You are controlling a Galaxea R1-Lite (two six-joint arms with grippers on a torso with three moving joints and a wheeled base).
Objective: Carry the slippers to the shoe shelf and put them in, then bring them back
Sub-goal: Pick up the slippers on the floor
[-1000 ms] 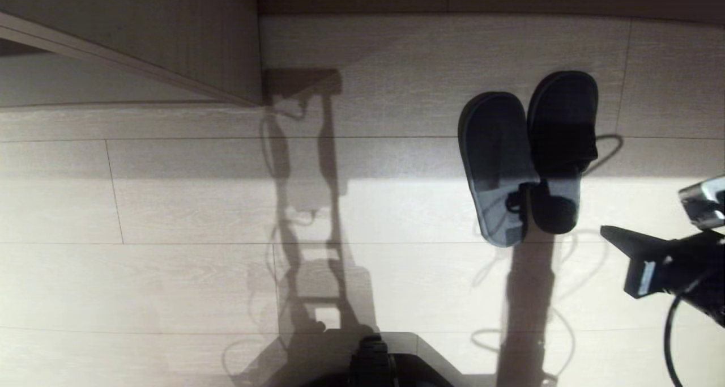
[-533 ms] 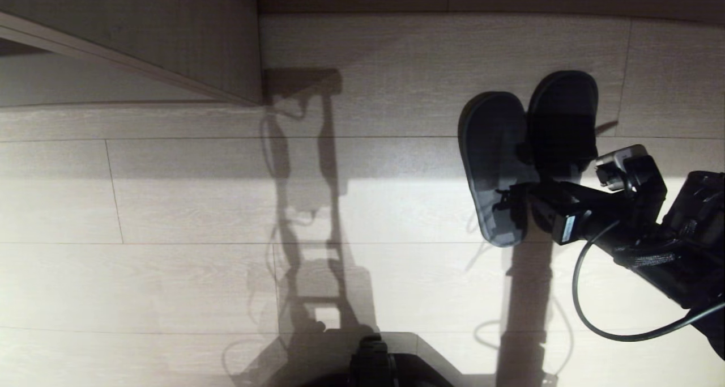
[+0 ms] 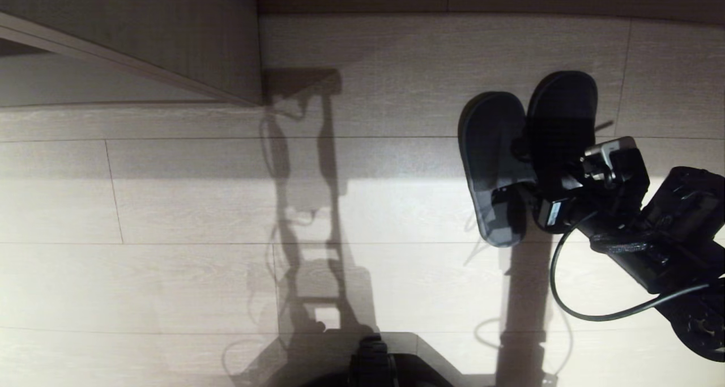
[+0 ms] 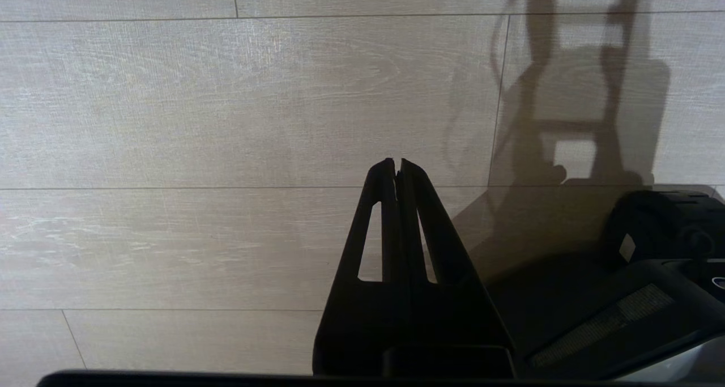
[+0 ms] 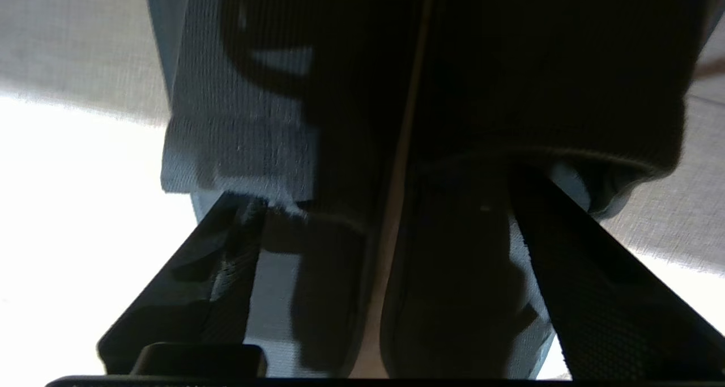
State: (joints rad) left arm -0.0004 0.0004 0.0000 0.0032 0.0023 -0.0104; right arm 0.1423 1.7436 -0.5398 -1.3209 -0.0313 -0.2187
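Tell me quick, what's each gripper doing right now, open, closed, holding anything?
Left gripper: shut, empty, parked above the bare floor.
Right gripper: open, one finger in each of the slippers under the bands, not clamped.

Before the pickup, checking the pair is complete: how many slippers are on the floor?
2. One slipper lies left; the other slipper lies beside it on the right, partly behind the right gripper.
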